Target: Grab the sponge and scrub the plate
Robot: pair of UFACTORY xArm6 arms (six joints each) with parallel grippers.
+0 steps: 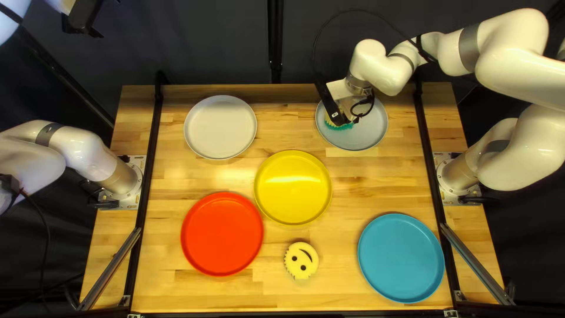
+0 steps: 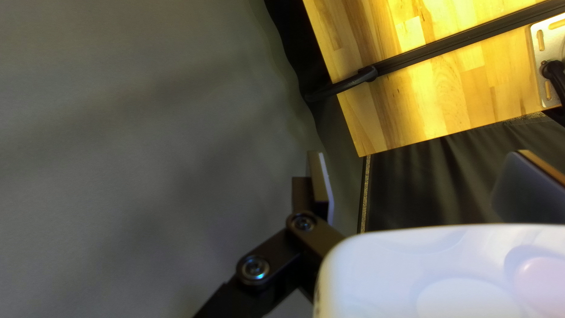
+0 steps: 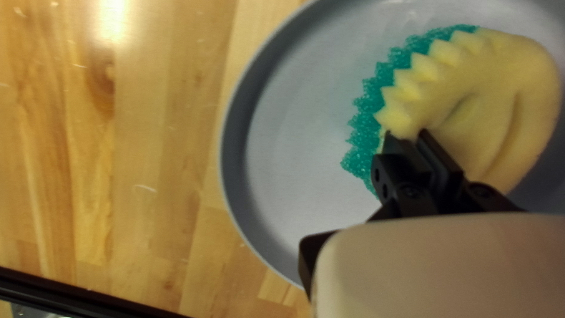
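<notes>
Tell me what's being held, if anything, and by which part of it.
The right gripper has the sponge, pinched by its yellow layer close to the toothed edge. The left gripper is open, holding nothing.

You have room left of your right hand [image 1: 346, 119], over the bench [image 1: 285, 126] before the white plate [image 1: 220, 127]; the grey plate [image 1: 369, 126] rims its fingertips, and a black rail [image 1: 428, 147] blocks its right.
</notes>
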